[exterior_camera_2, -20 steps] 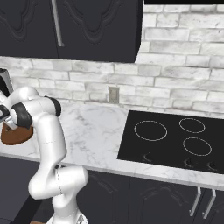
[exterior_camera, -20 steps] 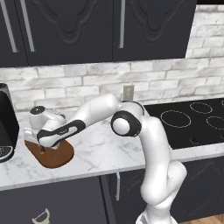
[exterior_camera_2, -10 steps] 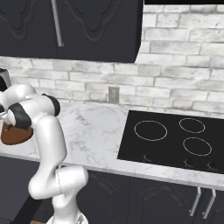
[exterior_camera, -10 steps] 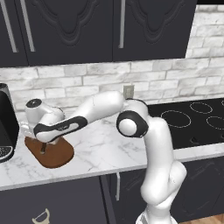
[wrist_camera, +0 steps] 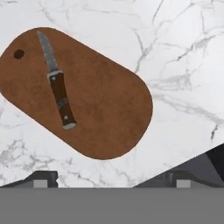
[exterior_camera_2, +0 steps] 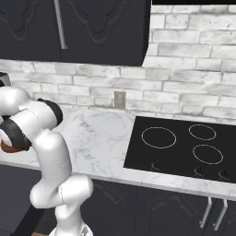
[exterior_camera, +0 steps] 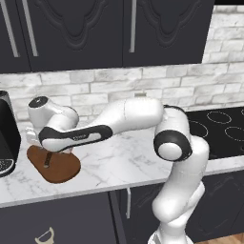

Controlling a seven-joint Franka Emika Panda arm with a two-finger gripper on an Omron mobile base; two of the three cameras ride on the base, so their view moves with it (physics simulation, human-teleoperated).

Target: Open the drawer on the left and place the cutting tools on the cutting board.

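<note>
Over the marble worktop [wrist_camera: 183, 52] we look straight down from the hand on the reddish-brown cutting board [wrist_camera: 105, 113], a rounded oblong with a small hole near its 10 o'clock end. A knife [wrist_camera: 57, 83] with a grey blade and dark brown handle lies flat on the board toward that same end, its tip pointing to about 11 o'clock and its butt to 5 o'clock. The claw [wrist_camera: 111, 179] hangs above the board, its two dark fingertips [wrist_camera: 41, 178] spread wide apart and holding nothing. From the left base camera we see the cutting board [exterior_camera: 59, 169] at the worktop's front edge, beside a black appliance [exterior_camera: 7, 138] at 9 o'clock, while a peeler [exterior_camera: 44, 237] shows low at 7 o'clock, below the worktop.
</note>
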